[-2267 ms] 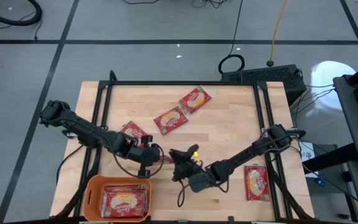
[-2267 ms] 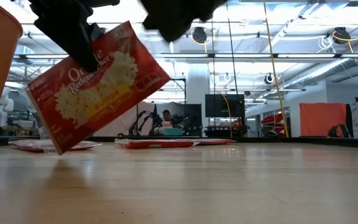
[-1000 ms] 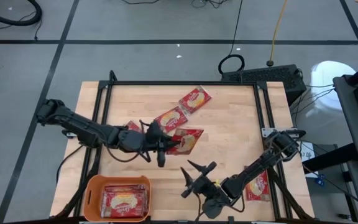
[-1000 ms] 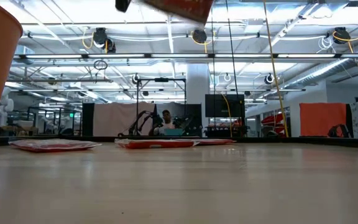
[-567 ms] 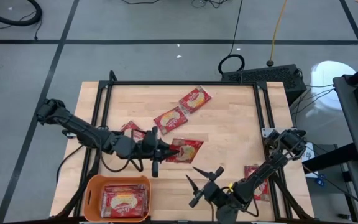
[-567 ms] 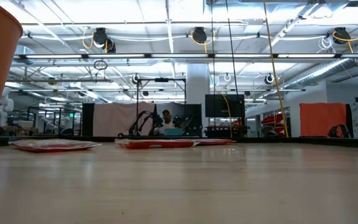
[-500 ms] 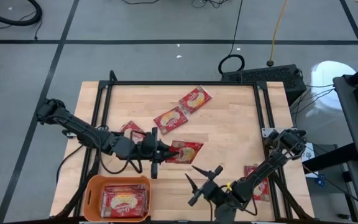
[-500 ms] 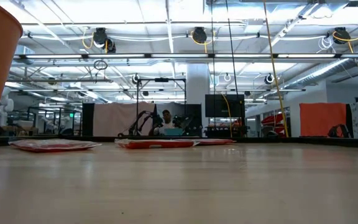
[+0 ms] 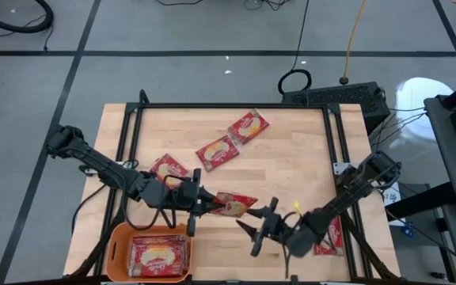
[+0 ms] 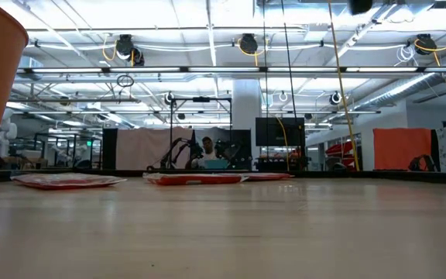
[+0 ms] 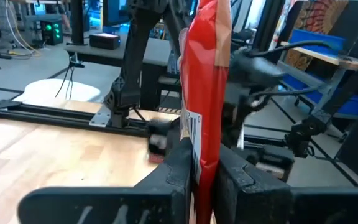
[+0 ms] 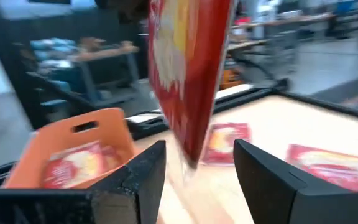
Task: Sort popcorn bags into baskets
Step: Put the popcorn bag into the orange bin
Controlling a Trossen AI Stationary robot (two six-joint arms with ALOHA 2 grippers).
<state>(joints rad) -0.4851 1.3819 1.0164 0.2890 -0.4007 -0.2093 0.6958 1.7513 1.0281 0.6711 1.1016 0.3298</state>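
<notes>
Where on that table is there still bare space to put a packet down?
The widest bare wood lies right of the packet pair, up to the table's right rail. The far-left corner is bare too. It is crowded near the orange tub, where the left gripper holds a packet before the open right gripper.

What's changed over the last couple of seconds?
The left gripper, still clamping a popcorn bag, swung out over mid-table, then back toward the orange basket. The right gripper let go, retreated to the near edge, and has edged back, open. The loose bags stayed put.
</notes>
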